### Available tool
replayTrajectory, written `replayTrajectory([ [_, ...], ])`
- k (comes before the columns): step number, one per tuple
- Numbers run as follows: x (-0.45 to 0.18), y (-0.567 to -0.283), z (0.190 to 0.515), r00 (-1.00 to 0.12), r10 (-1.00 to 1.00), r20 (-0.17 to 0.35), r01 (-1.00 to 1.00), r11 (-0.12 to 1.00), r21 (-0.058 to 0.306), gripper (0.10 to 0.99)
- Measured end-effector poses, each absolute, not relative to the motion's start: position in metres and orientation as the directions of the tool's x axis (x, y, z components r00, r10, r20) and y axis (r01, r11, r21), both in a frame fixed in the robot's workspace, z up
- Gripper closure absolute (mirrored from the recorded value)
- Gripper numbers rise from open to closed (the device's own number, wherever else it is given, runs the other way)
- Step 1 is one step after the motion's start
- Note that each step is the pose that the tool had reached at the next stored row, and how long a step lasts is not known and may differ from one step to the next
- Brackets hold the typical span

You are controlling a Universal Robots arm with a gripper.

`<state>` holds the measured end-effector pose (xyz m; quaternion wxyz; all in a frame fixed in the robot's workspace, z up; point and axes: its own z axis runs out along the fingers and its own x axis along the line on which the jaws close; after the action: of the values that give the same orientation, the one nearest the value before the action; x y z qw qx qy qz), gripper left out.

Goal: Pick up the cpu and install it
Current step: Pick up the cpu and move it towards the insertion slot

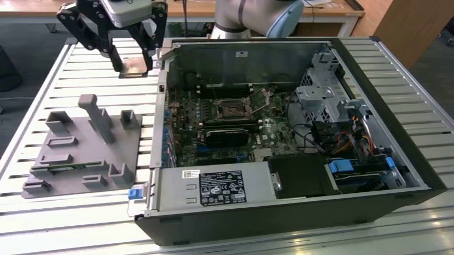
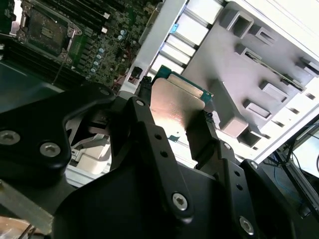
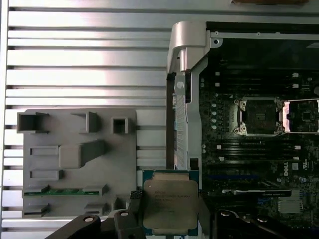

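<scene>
Nearest in the exterior view, at the lower middle of the frame, is the power supply of the open computer case. The case lies on its side, so the board inside faces up and can be reached from above. At the lower left, the grey tray rests flat on the slatted table, just beside the case. Its blocks and slots seem made to keep small parts in fixed places. In the centre of the frame the socket sits on the board. In the first wrist view it looks empty, with its metal cover folded to one side, I think so that a chip can be laid in.

Farther back, at the upper left of the frame, the gripper hangs over the table near the far corner of the case. The pale arm stands behind it at the top of the frame. The gripper is clenched on the cpu. In the first wrist view the black fingers press on opposite edges of the cpu, and its silvery top faces the camera. The chip is held flat by its edges, probably so that its underside is not touched and it stays level. It is off the tray and well apart from the socket, so the pick-up looks done and the installing not yet.
</scene>
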<state>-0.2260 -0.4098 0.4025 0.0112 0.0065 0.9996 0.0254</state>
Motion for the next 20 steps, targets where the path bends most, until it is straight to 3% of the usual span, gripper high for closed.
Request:
replayTrajectory([
  [20,-0.183,-0.406,0.402,-1.0,0.014,-0.022,0.013,0.999,0.051,0.553],
])
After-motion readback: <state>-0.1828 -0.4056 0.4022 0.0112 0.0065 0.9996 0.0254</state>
